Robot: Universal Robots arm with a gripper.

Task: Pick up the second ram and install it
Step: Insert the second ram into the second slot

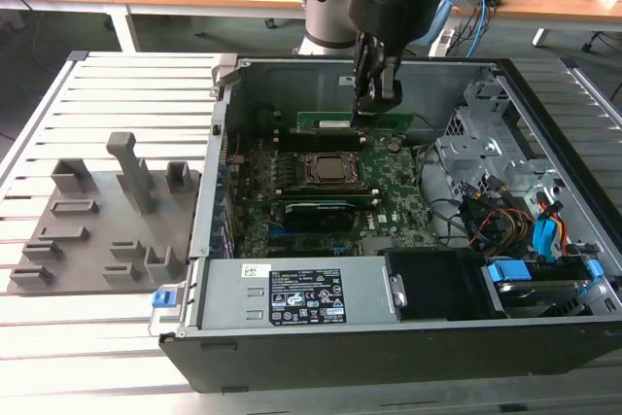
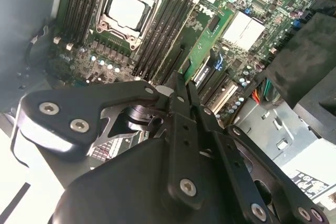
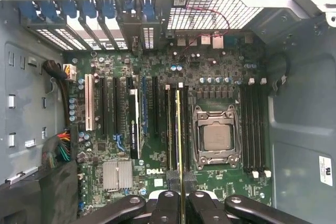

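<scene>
In the first wrist view the pincer (image 3: 180,196) is clamped on the ram (image 3: 178,140), edge-on along the slots (image 3: 187,129) beside the socket (image 3: 216,136); the exterior view shows its long green face, upright beyond the socket
</scene>
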